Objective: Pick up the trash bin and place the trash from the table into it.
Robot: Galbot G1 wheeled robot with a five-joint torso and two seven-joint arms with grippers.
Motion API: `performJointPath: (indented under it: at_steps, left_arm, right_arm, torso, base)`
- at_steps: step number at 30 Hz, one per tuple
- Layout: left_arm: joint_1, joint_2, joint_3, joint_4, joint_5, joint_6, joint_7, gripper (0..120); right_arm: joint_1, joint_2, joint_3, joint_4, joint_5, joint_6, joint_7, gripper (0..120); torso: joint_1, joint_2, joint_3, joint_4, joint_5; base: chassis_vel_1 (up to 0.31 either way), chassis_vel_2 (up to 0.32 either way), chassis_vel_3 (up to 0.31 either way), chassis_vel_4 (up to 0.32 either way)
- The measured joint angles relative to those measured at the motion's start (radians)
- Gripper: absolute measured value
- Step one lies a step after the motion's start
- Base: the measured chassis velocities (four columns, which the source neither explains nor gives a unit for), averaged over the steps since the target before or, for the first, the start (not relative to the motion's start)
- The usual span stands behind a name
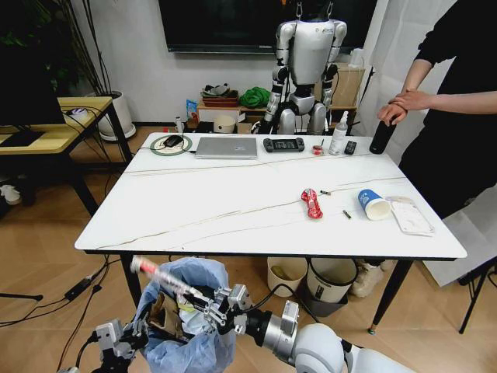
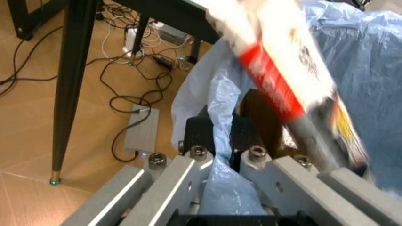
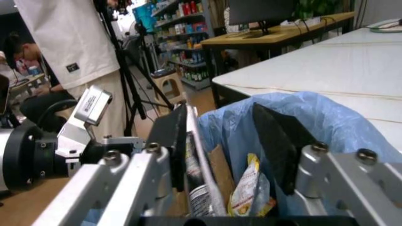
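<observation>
Nearest, below the table's near edge, the left gripper pinches the rim of the trash bin, its jaws closed on the blue bag. Just right of it, the right gripper hangs over the bin's mouth, with a white tube against one of its open jaws. The tube's long axis slants up and left, beyond the rim; tilting it steeper before release would likely drop it inside. Farther off, a red wrapper and blue cup lie on the table.
</observation>
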Motion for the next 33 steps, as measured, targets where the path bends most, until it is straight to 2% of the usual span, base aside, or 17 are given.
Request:
performJointPath:
  at_steps: [4,5,8,11,13,16,18,19,24,26,30,33]
  left_arm:
    - [0.000,-0.001,0.000,-0.001,0.000,0.000,0.000,0]
    - [0.000,-0.001,0.000,-0.001,0.000,0.000,0.000,0]
    - [0.001,-0.002,0.000,-0.004,0.000,0.001,0.000,0]
    - [0.006,-0.004,0.001,-0.007,0.000,0.000,0.001,0]
    - [0.007,-0.004,0.001,-0.007,0.000,0.000,0.002,0]
    - [0.012,-0.007,0.004,-0.007,0.003,-0.003,0.006,0]
    - [0.013,-0.007,0.005,-0.007,0.004,-0.005,0.007,0]
    - [0.013,-0.007,0.005,-0.007,0.004,-0.005,0.007,0]
    - [0.013,-0.005,0.005,-0.007,0.004,-0.006,0.008,0]
    - [0.013,-0.005,0.005,-0.008,0.004,-0.006,0.008,0]
    - [0.018,-0.005,0.005,-0.010,0.005,-0.009,0.009,0]
    - [0.018,-0.005,0.005,-0.011,0.005,-0.009,0.010,0]
  right_arm:
    - [-0.002,0.000,0.010,0.010,0.000,0.010,-0.005,58]
    - [-0.002,0.000,0.010,0.010,0.000,0.010,-0.005,58]
    - [0.007,0.016,0.047,0.026,0.024,0.007,-0.003,70]
    - [0.040,0.051,0.125,0.024,0.059,-0.033,0.037,84]
    - [0.052,0.063,0.152,0.017,0.068,-0.051,0.058,87]
    - [0.102,0.109,0.278,-0.044,0.074,-0.133,0.139,98]
    - [0.123,0.120,0.346,-0.076,0.056,-0.200,0.190,100]
    - [0.123,0.120,0.346,-0.076,0.056,-0.200,0.190,100]
    - [0.163,0.128,0.486,-0.193,-0.004,-0.350,0.224,100]
    - [0.170,0.131,0.500,-0.214,-0.006,-0.371,0.224,100]
    - [0.195,0.132,0.567,-0.321,-0.009,-0.490,0.227,100]
    - [0.200,0.131,0.584,-0.353,-0.010,-0.527,0.229,100]
  torso:
    - [0.000,0.000,0.000,0.0000,0.0000]
    - [0.000,0.000,0.000,0.0000,0.0000]
    - [0.000,0.000,0.000,-0.0001,0.0000]
    - [0.000,0.000,0.000,-0.0001,-0.0001]
    - [0.000,0.000,0.000,0.0001,0.0000]
    - [0.000,0.000,0.000,0.0001,0.0001]
    - [0.000,0.000,0.000,0.0002,0.0001]
    - [0.000,0.000,0.000,0.0002,0.0001]
    - [0.000,0.000,0.000,-0.0002,0.0001]
    - [0.000,0.000,0.000,-0.0002,0.0002]
    - [0.000,0.000,0.000,0.0000,0.0003]
    - [0.000,0.000,0.000,0.0000,0.0003]
  base:
    - [0.000,0.000,0.000,0.000]
    - [0.000,0.000,0.000,0.000]
    - [0.000,0.000,0.000,0.000]
    - [0.000,0.000,0.000,0.000]
    - [0.000,0.000,0.000,0.000]
    - [0.000,0.000,0.000,0.000]
    - [0.000,0.000,0.000,0.000]
    - [0.000,0.000,0.000,0.000]
    - [0.000,0.000,0.000,0.000]
    - [0.000,0.000,0.000,0.000]
    - [0.000,0.000,0.000,0.000]
    - [0.000,0.000,0.000,0.000]
